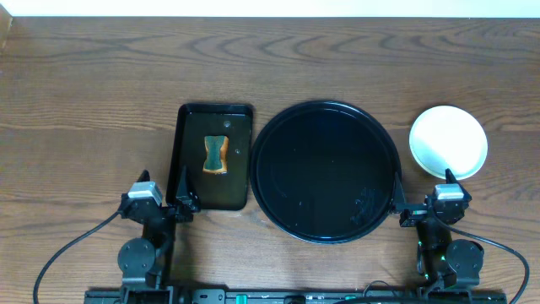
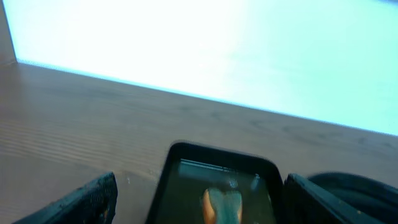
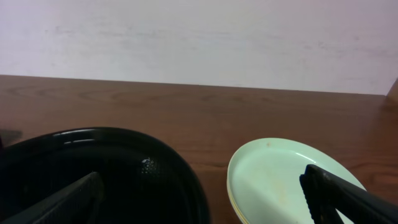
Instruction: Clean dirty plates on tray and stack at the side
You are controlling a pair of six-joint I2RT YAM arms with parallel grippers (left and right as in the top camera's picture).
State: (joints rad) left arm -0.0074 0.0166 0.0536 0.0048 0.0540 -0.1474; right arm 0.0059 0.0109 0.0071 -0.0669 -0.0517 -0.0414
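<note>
Mint plates (image 3: 280, 180) stacked just ahead of right claw (image 3: 199, 198); it and left claw (image 2: 205, 202) gape empty; avoid nudging them.

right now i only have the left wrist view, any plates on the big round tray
observer: none, the round tray is bare.
operator: where are they then
observer: the plates sit stacked on the table just right of the tray, mint one on top.
operator: right arm holding anything
observer: no, the right fingers are spread open and empty, near the plates.
</note>
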